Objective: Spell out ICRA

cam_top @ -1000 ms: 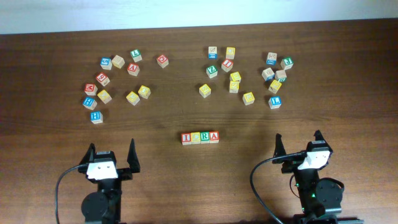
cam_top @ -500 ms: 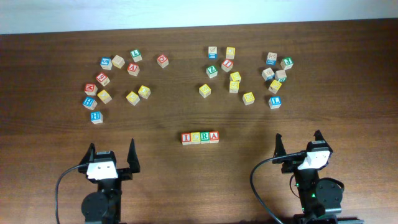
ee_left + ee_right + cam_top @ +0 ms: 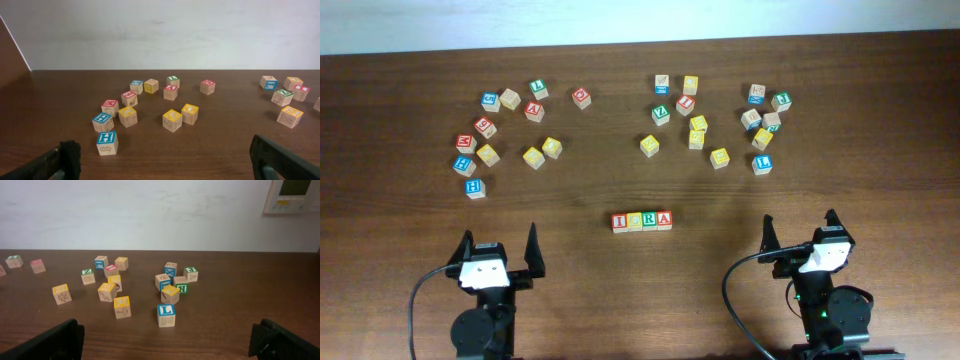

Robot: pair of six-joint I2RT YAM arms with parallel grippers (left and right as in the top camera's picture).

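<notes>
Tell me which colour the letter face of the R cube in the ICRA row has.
Green. The R cube shows best in the overhead view.

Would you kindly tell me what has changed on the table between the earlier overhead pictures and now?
Nothing visibly changed. The row of four blocks spelling ICRA lies where it was, the loose blocks are unmoved, and the left gripper and right gripper stay open and empty, drawn back at the near side.
</notes>
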